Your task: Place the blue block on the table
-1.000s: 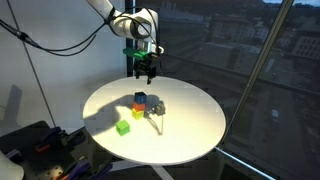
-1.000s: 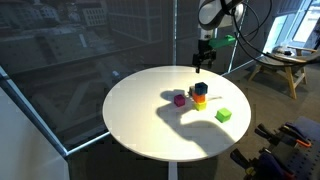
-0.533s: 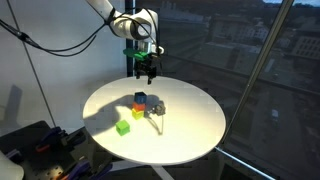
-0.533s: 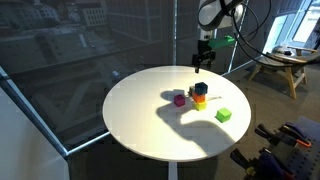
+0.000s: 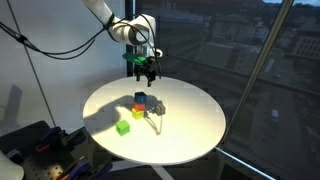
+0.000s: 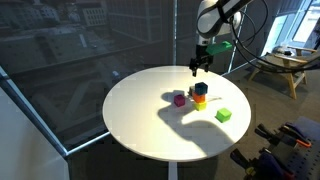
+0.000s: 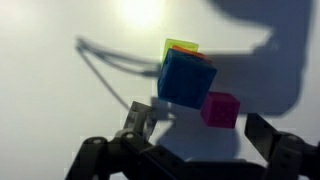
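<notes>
The blue block [image 6: 201,88] sits on top of an orange block [image 6: 200,99] near the middle of the round bench [image 6: 150,125]. A magenta block [image 6: 180,99] is just beside this stack and a green block [image 6: 223,116] lies a little apart. The jaws stand wide open and empty, hovering above the stack, so I judge the step in hand is the approach before the grasp. Next they should descend to both sides of the blue block alone, without pushing the magenta one, and then close.
</notes>
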{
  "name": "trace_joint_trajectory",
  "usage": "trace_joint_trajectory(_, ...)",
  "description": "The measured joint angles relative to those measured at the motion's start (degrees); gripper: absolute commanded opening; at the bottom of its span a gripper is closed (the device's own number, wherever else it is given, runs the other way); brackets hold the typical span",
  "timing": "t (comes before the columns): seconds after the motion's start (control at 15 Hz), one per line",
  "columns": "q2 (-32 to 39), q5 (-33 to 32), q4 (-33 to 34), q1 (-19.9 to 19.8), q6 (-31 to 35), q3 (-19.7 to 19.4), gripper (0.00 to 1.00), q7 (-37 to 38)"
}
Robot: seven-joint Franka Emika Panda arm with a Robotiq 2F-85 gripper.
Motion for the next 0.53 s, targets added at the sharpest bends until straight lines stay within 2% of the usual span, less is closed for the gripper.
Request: trace_joint_trajectory(0.53,1.19,0.00,-3.00,0.64,2.49,0.00,1.00,0.71)
